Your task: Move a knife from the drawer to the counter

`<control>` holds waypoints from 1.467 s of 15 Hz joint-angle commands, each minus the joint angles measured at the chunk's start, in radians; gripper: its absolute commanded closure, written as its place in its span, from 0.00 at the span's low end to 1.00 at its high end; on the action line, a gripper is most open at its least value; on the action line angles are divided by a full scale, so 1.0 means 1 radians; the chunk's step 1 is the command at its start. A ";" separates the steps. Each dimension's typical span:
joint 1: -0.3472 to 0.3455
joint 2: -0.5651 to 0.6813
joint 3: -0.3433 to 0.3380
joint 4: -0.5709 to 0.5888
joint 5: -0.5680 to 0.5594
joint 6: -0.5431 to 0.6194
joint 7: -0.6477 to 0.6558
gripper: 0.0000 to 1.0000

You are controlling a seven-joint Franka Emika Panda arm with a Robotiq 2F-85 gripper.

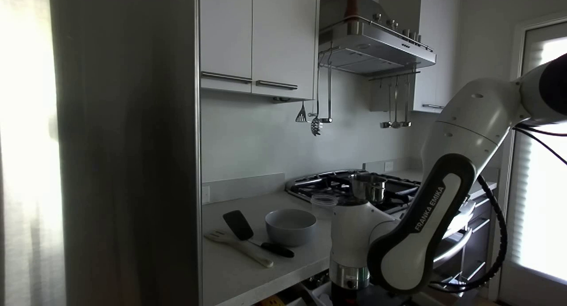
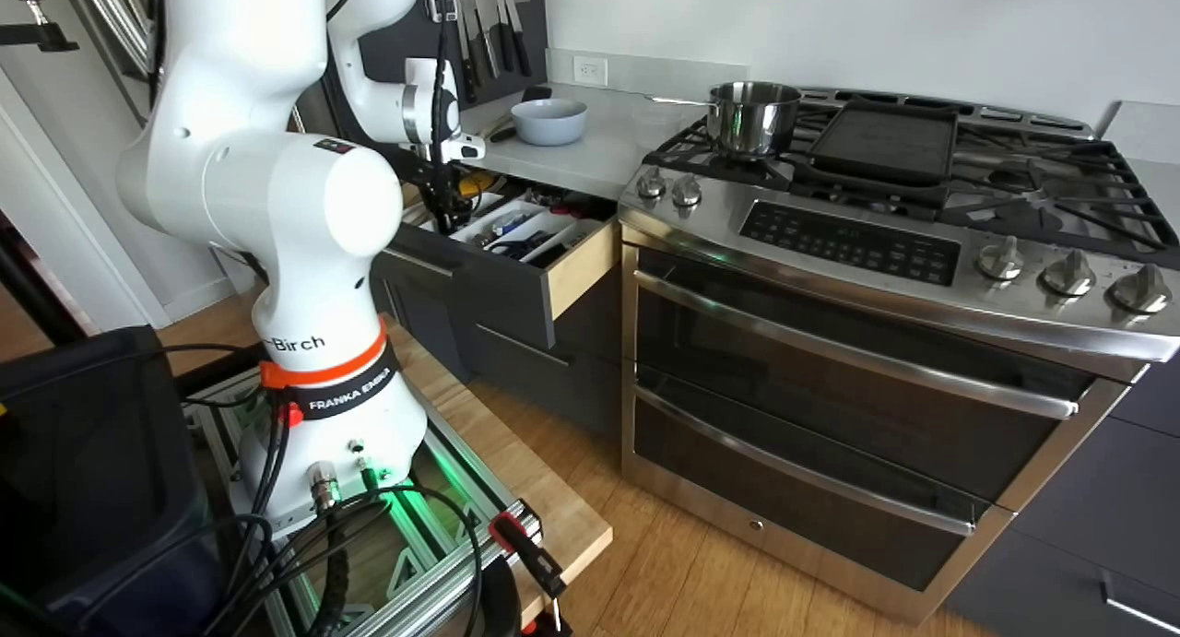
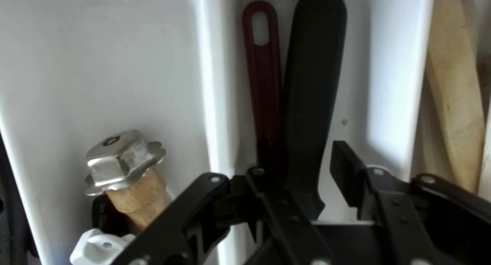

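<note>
Inside the drawer (image 2: pixel 512 291), a tray (image 3: pixel 134 65) holds red and black utensils (image 3: pixel 316 65) near the spread tool (image 3: pixel 305 173).

In both exterior views I see a pale grey-white tabletop (image 1: pixel 234 277) with a straight front edge. On it I make out a bowl (image 1: pixel 291 230) standing upright, a black spatula (image 1: pixel 239 225) lying just beside it, its handle toward the front edge, and a wooden slotted utensil (image 1: pixel 243 249) near the spatula. A clear container (image 1: pixel 324 204) stands near the bowl, on the side away from the spatula.
</note>
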 commanded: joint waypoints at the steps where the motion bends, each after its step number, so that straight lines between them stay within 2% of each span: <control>1: 0.054 0.039 -0.050 0.022 -0.046 0.021 0.029 0.60; 3: 0.076 0.046 -0.072 0.028 -0.066 0.023 0.040 0.68; 6: 0.101 0.046 -0.097 0.030 -0.083 0.022 0.047 0.62; 7: 0.108 0.042 -0.103 0.029 -0.086 0.021 0.049 0.67; 9: 0.123 0.020 -0.114 0.023 -0.095 0.008 0.056 0.90; 10: 0.130 0.004 -0.118 0.020 -0.100 0.004 0.065 0.95; 15: 0.149 -0.102 -0.107 -0.011 -0.093 -0.052 0.095 0.93; 22: 0.073 -0.229 -0.021 -0.028 -0.013 -0.287 0.026 0.93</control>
